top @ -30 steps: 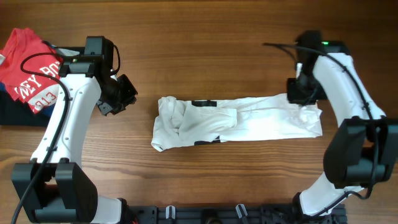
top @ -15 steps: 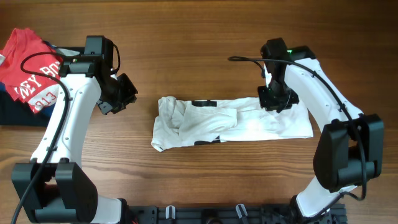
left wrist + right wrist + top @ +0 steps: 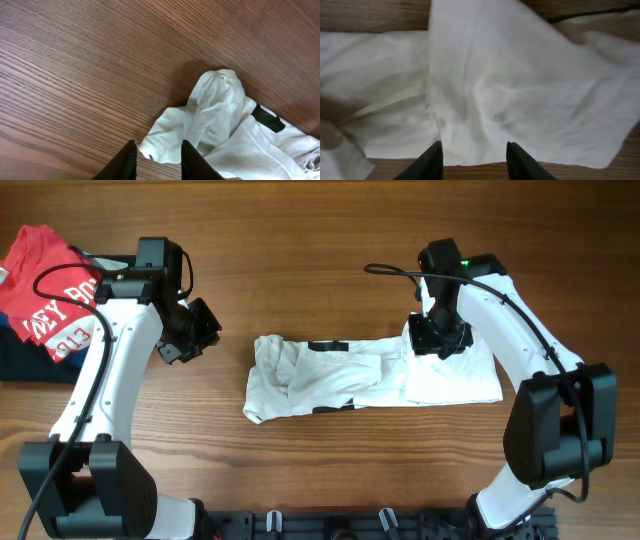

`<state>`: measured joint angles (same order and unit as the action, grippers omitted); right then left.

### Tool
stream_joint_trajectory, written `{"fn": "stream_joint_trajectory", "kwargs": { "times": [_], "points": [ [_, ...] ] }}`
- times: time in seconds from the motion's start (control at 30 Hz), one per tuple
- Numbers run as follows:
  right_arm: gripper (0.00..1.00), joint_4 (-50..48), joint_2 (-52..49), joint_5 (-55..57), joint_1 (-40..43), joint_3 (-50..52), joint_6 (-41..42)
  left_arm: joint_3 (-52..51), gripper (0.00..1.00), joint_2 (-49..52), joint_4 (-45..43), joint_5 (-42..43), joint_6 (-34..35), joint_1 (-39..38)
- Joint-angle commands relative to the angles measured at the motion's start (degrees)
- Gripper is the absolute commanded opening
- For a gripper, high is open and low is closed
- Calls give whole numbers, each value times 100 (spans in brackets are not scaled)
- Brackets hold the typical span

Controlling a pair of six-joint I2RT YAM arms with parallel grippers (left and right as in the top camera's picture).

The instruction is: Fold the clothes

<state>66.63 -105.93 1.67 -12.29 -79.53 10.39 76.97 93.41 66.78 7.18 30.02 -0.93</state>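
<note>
The white T-shirt [image 3: 350,375] lies as a long band across the table's middle, with short black stripe marks at its top and bottom edges. Its right end is doubled over to the left, and the flap [image 3: 450,375] lies flat. My right gripper [image 3: 435,338] hovers over the flap's far left corner. In the right wrist view its fingers [image 3: 475,152] are open with only cloth [image 3: 520,85] below them. My left gripper [image 3: 205,330] is open and empty, left of the shirt's bunched left end [image 3: 215,110], its fingertips [image 3: 157,152] just short of the cloth.
A red shirt with white lettering [image 3: 50,295] lies at the far left on dark folded garments [image 3: 25,365]. Bare wood table [image 3: 300,240] surrounds the white shirt. A black rail [image 3: 330,525] runs along the front edge.
My right gripper moved left from the shirt's right end, carrying that end over. The end now lies folded onto the shirt, which is shorter. The left arm has not moved.
</note>
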Motion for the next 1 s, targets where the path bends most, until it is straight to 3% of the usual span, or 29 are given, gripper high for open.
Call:
{"fn": "stream_joint_trajectory", "kwargs": {
  "times": [0.0, 0.17, 0.33, 0.4, 0.53, 0.73, 0.97],
  "points": [
    [41, 26, -90, 1093, -7, 42, 942, -11, 29, -127, 35, 92, -98, 42],
    [40, 24, -50, 1145, 7, 37, 1421, -15, 32, -127, 96, 562, -378, -7],
    [43, -85, 402, 1049, 304, 37, 1764, -234, 69, -114, 9, 656, -822, -321],
    [45, -105, 710, 879, 553, 35, 1598, -525, 74, -87, -192, 761, -874, -479],
    [55, 114, 1113, 881, 1023, 37, 1471, -1252, 75, 9, -1071, 1290, -1056, -717],
    [55, 350, 1198, 881, 1491, 37, 1204, -2039, 76, 422, -2243, 1390, -1475, -1062],
    [56, 372, 1198, 881, 1491, 37, 1202, -2170, 78, 1104, -2581, 1099, -1482, -1272]
  ]
}}
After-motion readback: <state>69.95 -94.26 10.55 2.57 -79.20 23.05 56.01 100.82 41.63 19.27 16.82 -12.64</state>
